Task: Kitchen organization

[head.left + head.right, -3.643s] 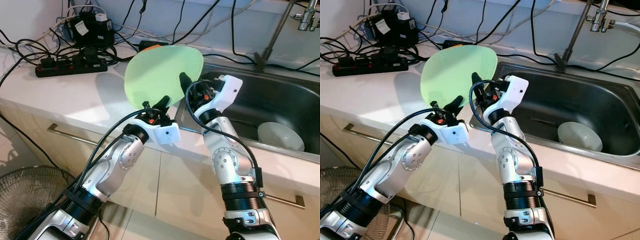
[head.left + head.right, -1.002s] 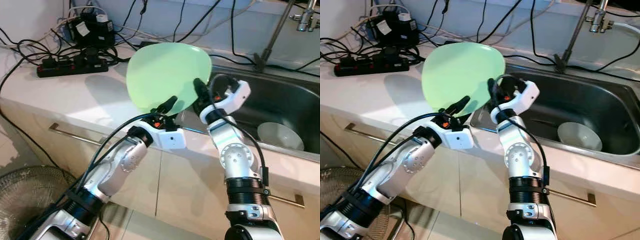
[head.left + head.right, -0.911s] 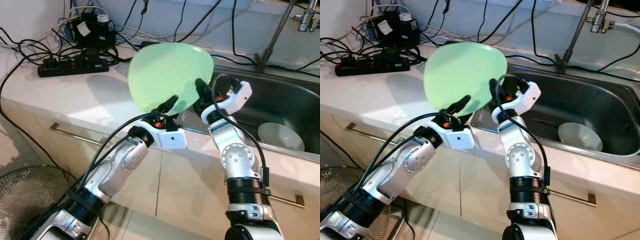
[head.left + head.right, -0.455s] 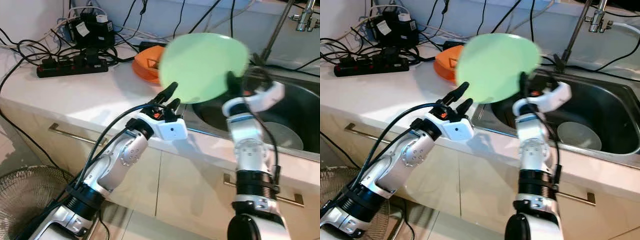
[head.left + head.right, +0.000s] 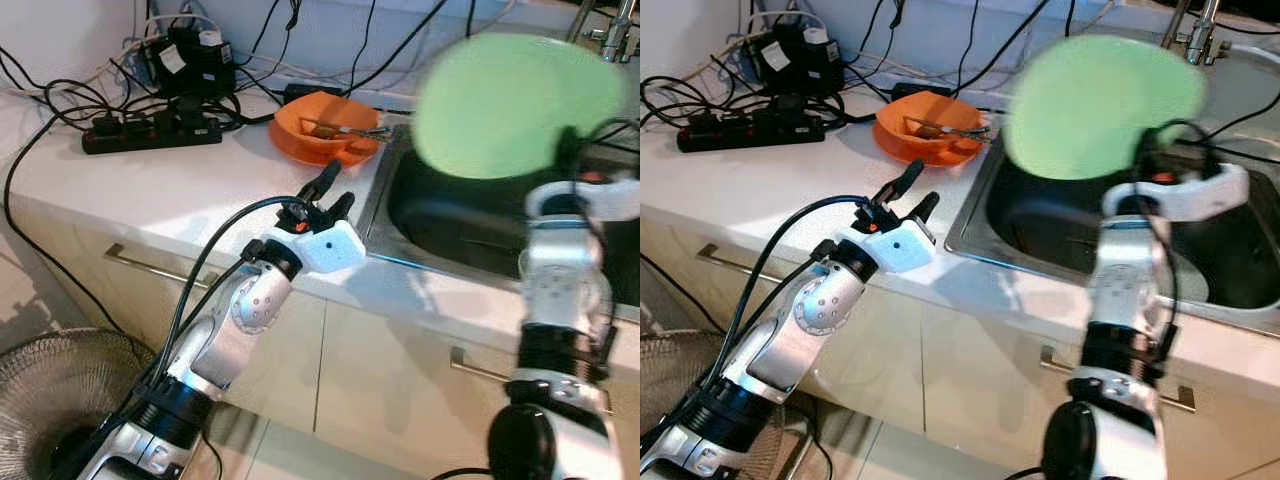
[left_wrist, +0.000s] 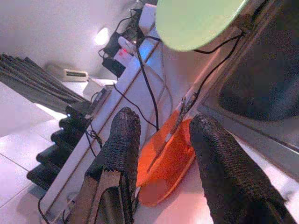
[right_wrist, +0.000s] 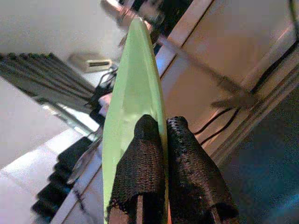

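Right gripper (image 7: 159,140) clamps green plate (image 5: 515,105) at upper right, over sink (image 5: 470,215).
Left gripper (image 5: 330,195) spread, empty, mid-frame near orange bowl (image 5: 325,125).

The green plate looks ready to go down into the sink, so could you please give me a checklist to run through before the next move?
1. Grip on the green plate: the right claw is pinched on its rim, a finger on each face. Ok.
2. Plate position: held on edge above the sink. Ok.
3. Left claw: open, holding nothing, over the counter edge left of the sink. Ok.
4. Orange bowl: on the counter beside the sink, out of the plate's way. Ok.
5. Sink floor under the plate: dark, partly hidden by the plate and arm. Cannot tell.
6. Cables behind the sink: close to the plate's top edge. Cannot tell.
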Tool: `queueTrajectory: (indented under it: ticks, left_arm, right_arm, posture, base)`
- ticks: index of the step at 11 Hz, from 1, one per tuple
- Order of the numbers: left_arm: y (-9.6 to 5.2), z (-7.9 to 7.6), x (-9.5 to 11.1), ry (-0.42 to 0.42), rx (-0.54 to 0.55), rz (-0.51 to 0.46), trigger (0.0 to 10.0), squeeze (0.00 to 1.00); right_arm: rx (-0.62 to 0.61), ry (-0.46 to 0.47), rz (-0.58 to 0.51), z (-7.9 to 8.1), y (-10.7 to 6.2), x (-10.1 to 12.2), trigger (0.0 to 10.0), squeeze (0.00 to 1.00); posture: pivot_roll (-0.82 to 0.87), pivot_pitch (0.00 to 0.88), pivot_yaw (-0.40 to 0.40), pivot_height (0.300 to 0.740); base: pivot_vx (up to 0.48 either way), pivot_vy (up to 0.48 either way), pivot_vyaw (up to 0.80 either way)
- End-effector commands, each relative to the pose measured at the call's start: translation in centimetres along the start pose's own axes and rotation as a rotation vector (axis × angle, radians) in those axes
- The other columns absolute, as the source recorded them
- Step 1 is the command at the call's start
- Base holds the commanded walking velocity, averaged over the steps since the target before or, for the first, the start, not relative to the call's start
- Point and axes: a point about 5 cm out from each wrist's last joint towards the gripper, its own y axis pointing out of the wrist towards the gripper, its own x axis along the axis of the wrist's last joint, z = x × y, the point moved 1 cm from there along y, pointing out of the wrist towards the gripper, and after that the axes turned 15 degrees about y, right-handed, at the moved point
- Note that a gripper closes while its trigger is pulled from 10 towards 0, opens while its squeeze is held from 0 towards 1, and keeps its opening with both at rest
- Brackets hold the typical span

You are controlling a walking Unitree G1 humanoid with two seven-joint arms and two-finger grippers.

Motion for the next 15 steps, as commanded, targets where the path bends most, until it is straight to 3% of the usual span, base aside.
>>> queueTrajectory:
  ticks: [1,2,3,4,5,7,9,12,15]
  left_arm:
    - [-0.1,0.0,-0.1,-0.015,-0.005,0.002,10.0,0.00]
    - [-0.4,-0.4,-0.3,-0.125,-0.018,0.022,10.0,0.00]
    - [-0.5,-0.7,-0.5,-0.288,-0.024,0.053,10.0,0.00]
    - [-0.7,-1.4,-0.5,-0.440,-0.068,0.070,10.0,0.00]
    - [-0.7,-1.4,-0.3,-0.509,-0.068,0.080,10.0,0.00]
    - [-0.8,-1.9,0.0,-0.573,-0.114,0.082,10.0,0.00]
    - [-0.9,-1.8,0.1,-0.597,-0.116,0.092,10.0,0.00]
    - [-1.4,-2.4,0.1,-0.637,-0.159,0.121,10.0,0.00]
    - [-2.4,-4.9,0.0,-0.816,-0.242,0.203,10.0,0.00]
  right_arm:
    - [0.039,-0.009,-0.040,1.2,0.5,0.6,0.0,0.00]
    - [0.038,-0.163,-0.063,1.0,0.7,1.2,10.0,0.00]
    - [0.054,-0.249,-0.043,1.1,0.7,0.7,10.0,0.00]
    - [0.069,-0.398,0.005,0.8,0.5,-0.5,10.0,0.00]
    - [0.073,-0.524,0.041,0.4,0.4,-1.5,10.0,0.00]
    - [0.038,-0.762,0.113,-1.1,0.3,-3.2,10.0,0.00]
    - [0.005,-0.923,0.130,-2.1,0.5,-3.8,10.0,0.00]
    - [0.018,-1.056,0.221,-3.2,0.0,-5.8,10.0,0.00]
    - [-0.024,-1.062,0.353,-4.7,-0.8,-7.9,10.0,0.00]
  posture:
    - [0.23,0.000,-0.023,0.740]
    - [0.22,0.000,-0.021,0.740]
    - [0.23,0.000,-0.022,0.740]
    - [0.23,0.000,-0.023,0.740]
    - [0.23,0.000,-0.024,0.740]
    - [0.23,0.000,-0.031,0.740]
    - [0.24,0.008,-0.039,0.740]
    - [0.24,0.019,-0.039,0.740]
    - [0.25,0.028,-0.038,0.740]
  base:
    - [0.000,0.000,0.00]
    - [0.000,0.000,0.00]
    - [0.000,0.000,0.00]
    - [0.000,0.000,0.00]
    - [0.000,0.000,0.00]
    - [0.000,0.000,0.00]
    - [0.000,0.000,0.00]
    - [0.000,0.000,0.00]
    - [0.000,0.000,0.00]
